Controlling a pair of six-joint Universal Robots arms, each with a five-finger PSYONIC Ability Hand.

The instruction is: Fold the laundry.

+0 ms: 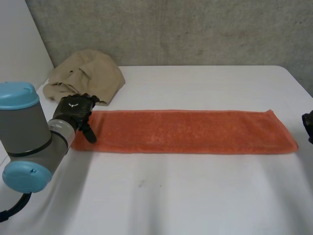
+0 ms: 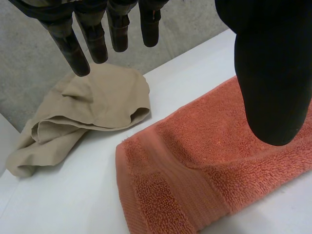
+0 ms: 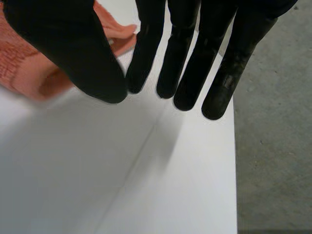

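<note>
White table (image 1: 195, 196) carries everything. Orange towel (image 1: 186, 131) lies flat on it as one long strip, running from under the left hand across to just short of the right hand. Beige cloth (image 1: 88, 76) sits crumpled in a heap just beyond the left hand, wall side. Left arm (image 1: 24, 132) comes in low, and the left hand (image 1: 74, 111) is over the towel's short end on its own side. In the left wrist view its fingers (image 2: 78, 53) are straight and spread well away from the thumb (image 2: 273, 73), so the hand is released with nothing in it. The towel end (image 2: 195, 165) lies below the palm and the beige cloth (image 2: 92, 107) is past the fingertips, with a strip of bare table between the two fabrics. Can't tell whether the thumb touches the towel. Right hand (image 1: 308, 125) is beside the towel's far short end, apart from it. In the right wrist view that hand (image 3: 185, 48) is relaxed, fingers straight and side by side, thumb alongside, grasping nothing. Bare table (image 3: 122, 170) is under its palm, and a towel corner (image 3: 19, 68) shows behind the thumb.
</note>
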